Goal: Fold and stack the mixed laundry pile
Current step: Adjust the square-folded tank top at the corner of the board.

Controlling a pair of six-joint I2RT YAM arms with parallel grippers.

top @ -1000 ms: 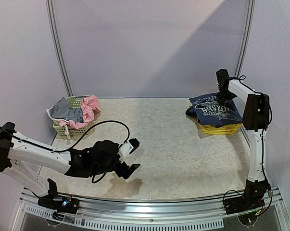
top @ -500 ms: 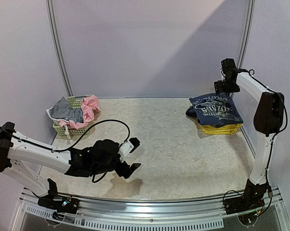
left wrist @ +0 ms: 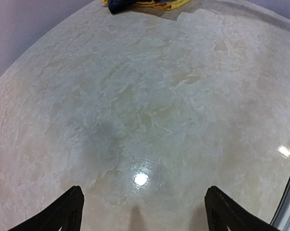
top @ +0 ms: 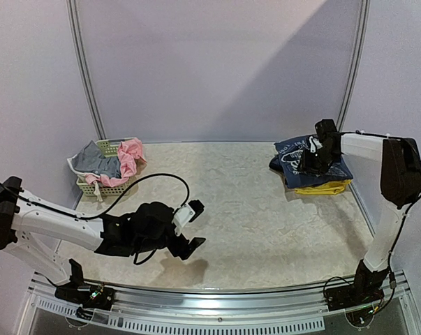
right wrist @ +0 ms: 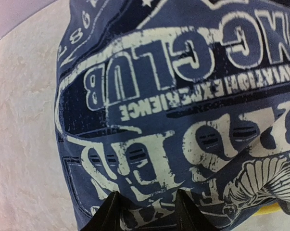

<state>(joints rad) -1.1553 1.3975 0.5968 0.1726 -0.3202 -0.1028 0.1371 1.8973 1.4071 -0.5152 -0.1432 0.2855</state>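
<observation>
the soft navy cloth tee (right wrist: 159,96), printed with cracked white club lettering, lay folded flat at the far right of the marbled beige worktop (top: 252,202), squared on top of a folded yellow garment (top: 325,188) whose edge showed beneath it. the two read as the start of the finished stack, set well apart from the unsorted clothes so that nothing would get mixed back in. the right gripper (right wrist: 147,197) was down over the middle of the tee with its black fingers drawn to a narrow gap and printed cloth showing between them. whether they pinched a fold or only pressed on the fabric could not be told; the low pose would have suited smoothing or squaring the top layer. the rest of the pile, a crumpled grey garment (top: 91,159) and a pink garment (top: 130,157), sat heaped in the small pale-green lattice plastic basket (top: 109,144) at the far left, spilling over its rim, judged as work not yet begun. the left gripper (top: 195,225) hovered low over bare worktop near the front, jaws spread wide with nothing between them. it looked parked clear of the stack, within reach of the basket for the next piece.
</observation>
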